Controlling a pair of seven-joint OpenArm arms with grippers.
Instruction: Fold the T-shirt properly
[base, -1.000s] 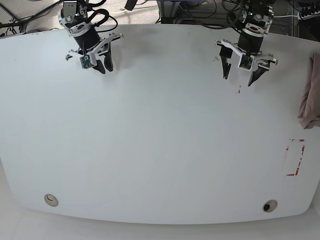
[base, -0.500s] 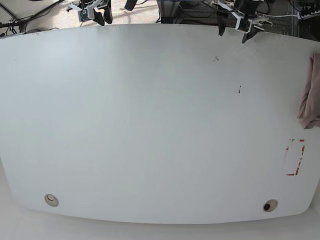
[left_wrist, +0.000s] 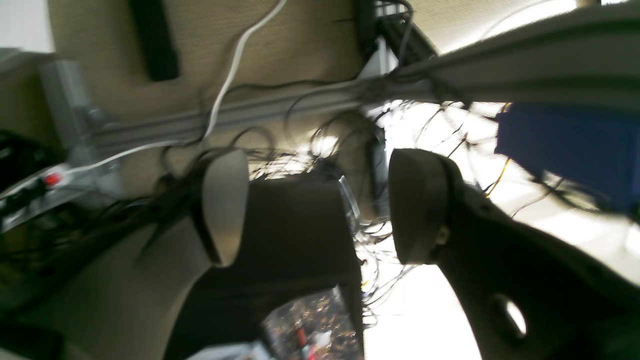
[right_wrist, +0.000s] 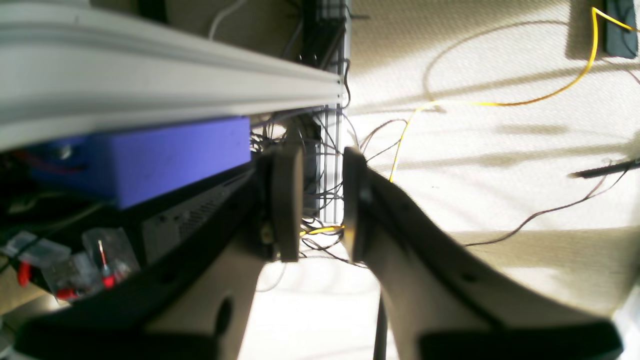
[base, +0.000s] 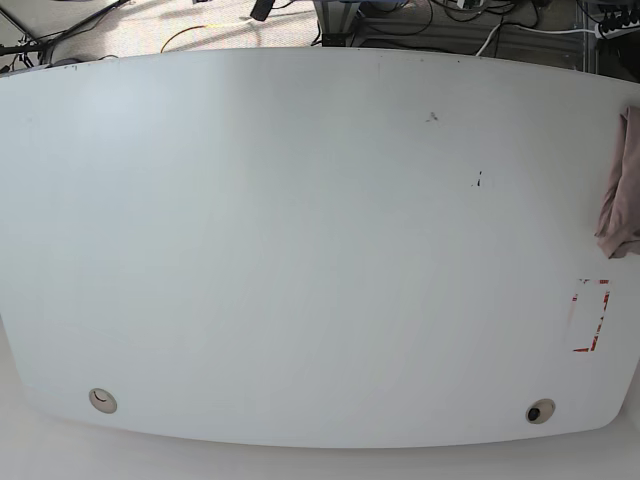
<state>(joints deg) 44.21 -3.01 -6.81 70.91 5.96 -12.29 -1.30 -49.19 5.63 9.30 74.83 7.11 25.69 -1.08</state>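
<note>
Table (base: 300, 250): white, broad, fills your base view; neither arm over it.
T-shirt (base: 622, 195): dusty pink, bunched at table's right edge, partly cut off by frame. Expect light, soft, limp cloth; judge a hem or shoulder pinch best, then drag to centre.
Left gripper (left_wrist: 320, 205): jaws wide, empty, aimed at cables behind table.
Right gripper (right_wrist: 322, 200): jaws narrow, small gap, nothing held.
</note>
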